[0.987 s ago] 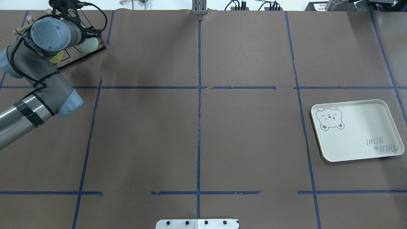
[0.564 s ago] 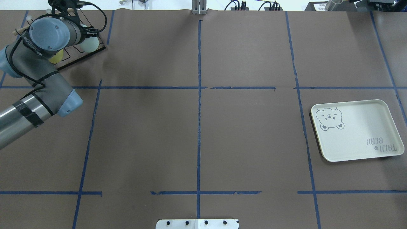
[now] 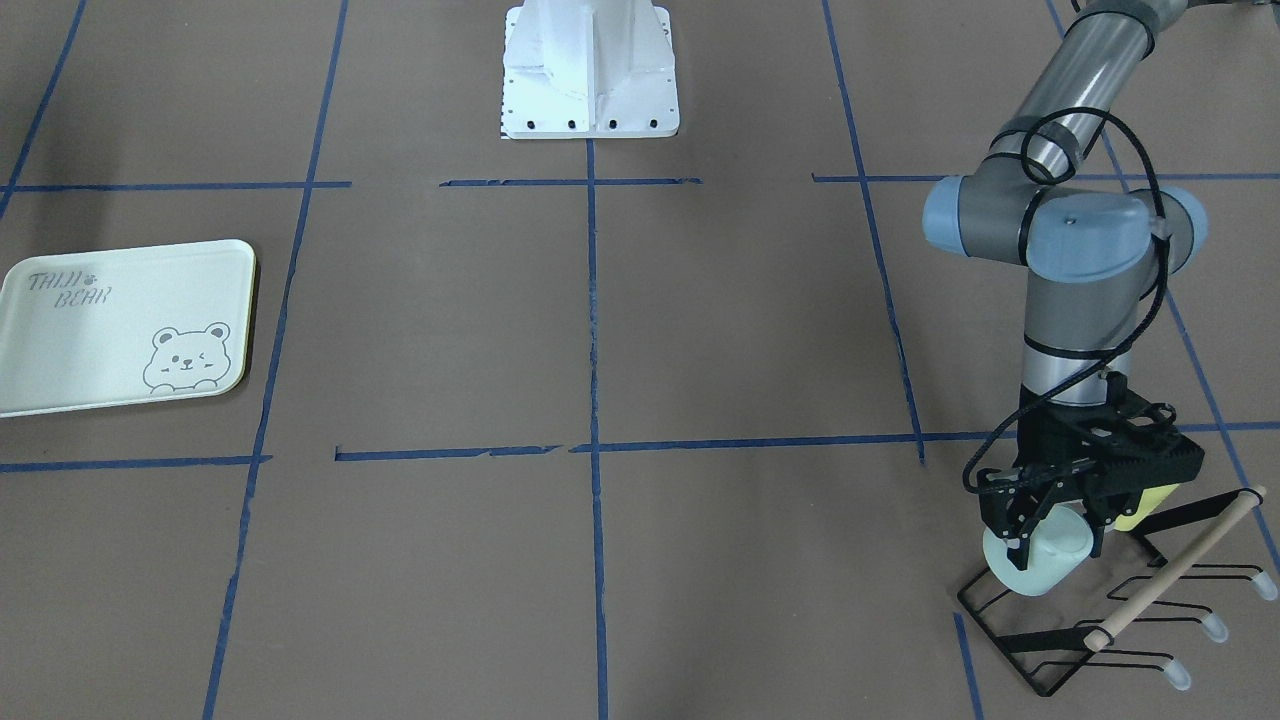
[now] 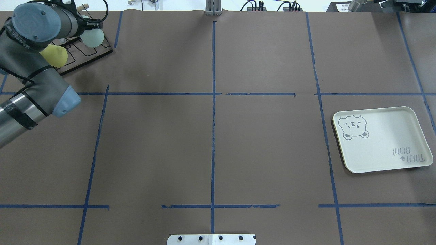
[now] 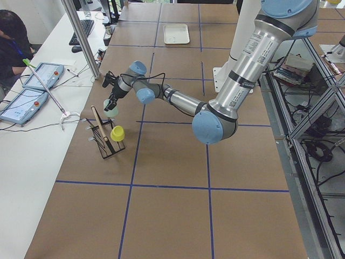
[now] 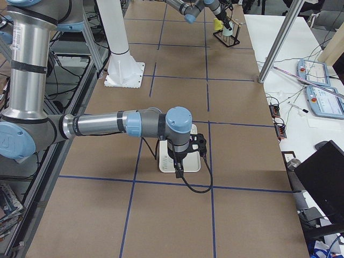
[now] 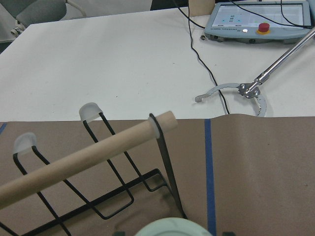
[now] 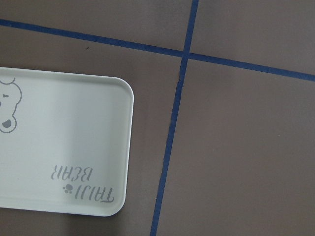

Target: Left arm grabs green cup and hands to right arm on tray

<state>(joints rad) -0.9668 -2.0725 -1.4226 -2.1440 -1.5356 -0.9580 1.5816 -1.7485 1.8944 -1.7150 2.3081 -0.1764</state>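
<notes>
My left gripper [image 3: 1052, 535] is shut on the pale green cup [image 3: 1035, 568] and holds it at the black wire rack's [image 3: 1040, 660] near corner. In the overhead view the green cup [image 4: 93, 37] shows beside the left wrist. Its rim [image 7: 172, 229] sits at the bottom edge of the left wrist view. The tray [image 4: 381, 139] with the bear drawing lies flat and bare on the far side of the table. My right gripper [image 6: 179, 169] hangs over the tray [image 6: 191, 164] in the exterior right view only, and it is open.
A pale yellow cup [image 4: 54, 56] sits on the rack just behind the left gripper. A wooden dowel [image 3: 1170, 570] lies across the rack's top. The robot's white base [image 3: 590, 70] stands at the table's middle edge. Blue tape lines grid the brown table.
The left arm has risen a little, carrying the green cup with it. More of the yellow cup shows now.
</notes>
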